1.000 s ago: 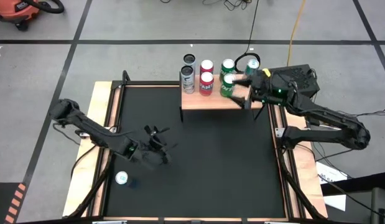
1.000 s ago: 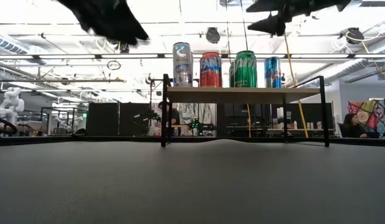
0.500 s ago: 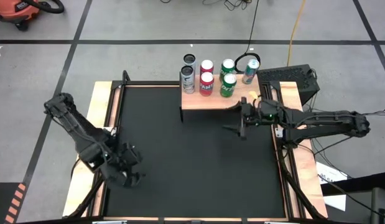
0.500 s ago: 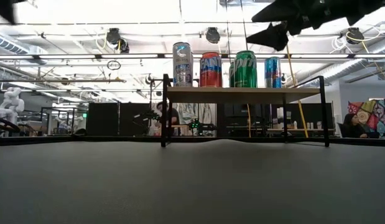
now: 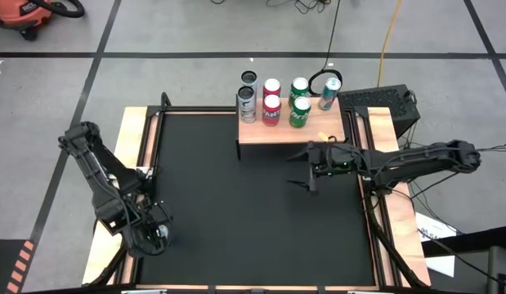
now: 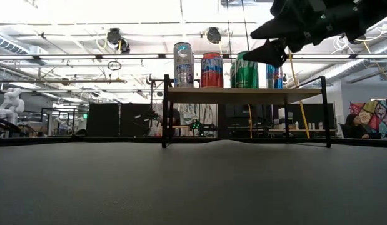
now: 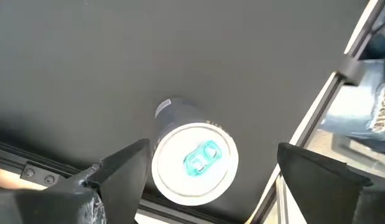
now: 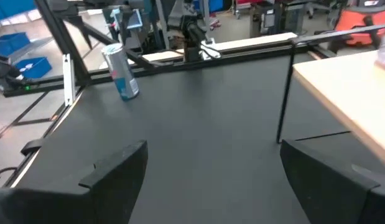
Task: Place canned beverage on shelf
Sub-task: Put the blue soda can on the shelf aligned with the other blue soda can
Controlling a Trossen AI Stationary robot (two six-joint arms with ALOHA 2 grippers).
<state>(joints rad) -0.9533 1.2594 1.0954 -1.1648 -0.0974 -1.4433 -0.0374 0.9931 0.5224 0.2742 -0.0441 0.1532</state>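
Left gripper (image 7: 204,180) hung fingers apart straight over blue-tab can (image 7: 193,162) standing at table's (image 5: 253,212) front-left corner; right gripper (image 5: 302,171) spread empty just before shelf (image 5: 289,131) with seven cans

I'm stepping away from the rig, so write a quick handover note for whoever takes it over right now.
Left claw: open, above the last can, which stands upright near the table's front left corner. No grip yet.
Right claw: open and empty, above the table just in front of the shelf.
Done: cans stand along the shelf's back edge, silver, red and green, with a teal one at the back right.
Left: grasp the last can, carry it to the shelf and set it upright.
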